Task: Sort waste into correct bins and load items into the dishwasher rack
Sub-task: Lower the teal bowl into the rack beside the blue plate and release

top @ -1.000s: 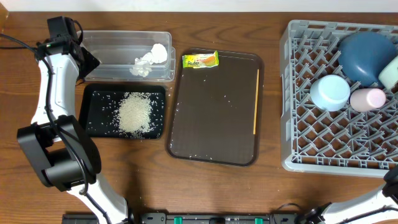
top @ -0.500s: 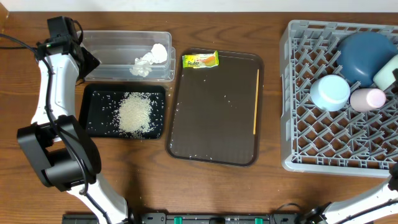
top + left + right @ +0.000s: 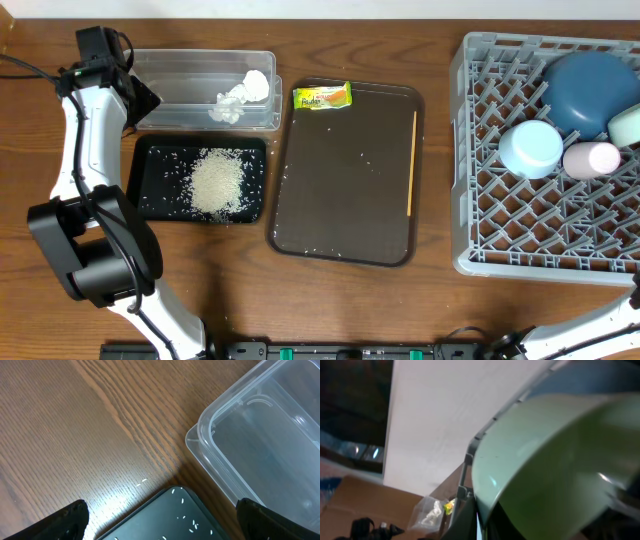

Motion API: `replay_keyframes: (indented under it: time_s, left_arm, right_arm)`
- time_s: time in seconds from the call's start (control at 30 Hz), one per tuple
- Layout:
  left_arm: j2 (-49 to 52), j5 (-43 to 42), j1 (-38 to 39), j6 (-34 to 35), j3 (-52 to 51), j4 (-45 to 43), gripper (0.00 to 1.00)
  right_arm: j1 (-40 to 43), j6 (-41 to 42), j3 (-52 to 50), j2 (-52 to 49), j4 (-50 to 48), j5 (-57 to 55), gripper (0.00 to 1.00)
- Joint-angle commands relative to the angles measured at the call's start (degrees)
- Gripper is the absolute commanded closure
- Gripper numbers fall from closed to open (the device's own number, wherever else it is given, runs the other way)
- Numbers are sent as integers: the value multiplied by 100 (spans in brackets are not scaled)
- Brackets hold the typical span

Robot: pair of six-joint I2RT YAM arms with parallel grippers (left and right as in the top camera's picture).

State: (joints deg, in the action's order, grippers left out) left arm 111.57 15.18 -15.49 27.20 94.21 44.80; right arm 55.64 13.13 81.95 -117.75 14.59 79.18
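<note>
Right claw (image 3: 484,516) clamped on pale glossy bowl (image 3: 555,470) rim, left claw (image 3: 161,521) apart.

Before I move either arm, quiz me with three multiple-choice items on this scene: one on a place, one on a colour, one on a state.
1. The snack wrapper lies: A in the clear tub; B on the brown tray; C in the rack.
2. The shallow tray under the rice is: A black; B grey; C clear.
3. The left gripper is: A shut on the tissue; B shut on the stick; C open, holding nothing.
Answers: 1 B, it sits at that tray's far left corner. 2 A, a dark rim frames the white grains. 3 C, its fingertips stand wide apart, gripping nothing.
</note>
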Motion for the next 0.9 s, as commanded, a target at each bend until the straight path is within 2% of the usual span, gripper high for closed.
replay_keyframes:
  time_s: [0.0, 0.23, 0.37, 0.67, 0.73, 0.83, 0.87]
  left_arm:
    - [52, 33, -9, 55, 2, 15, 4]
    - [50, 33, -9, 57, 2, 15, 4]
    - [52, 33, -9, 55, 2, 15, 4]
    - [52, 33, -9, 55, 2, 15, 4]
    - [52, 33, -9, 55, 2, 15, 4]
    - [52, 33, -9, 57, 2, 15, 4]
    - [52, 33, -9, 55, 2, 15, 4]
  right_arm:
    - [125, 4, -20, 13, 332, -496, 92]
    - [173, -350, -20, 925, 1803, -3215, 88]
    - [173, 238, -20, 1589, 2109, -4334, 85]
    - [-52, 748, -20, 2872, 2221, -4690, 86]
    - [-256, 750, -20, 3032, 2070, -5224, 89]
    - [-706, 765, -22, 2986, 1655, -6393, 99]
    - [-837, 765, -22, 2920, 1497, -6730, 99]
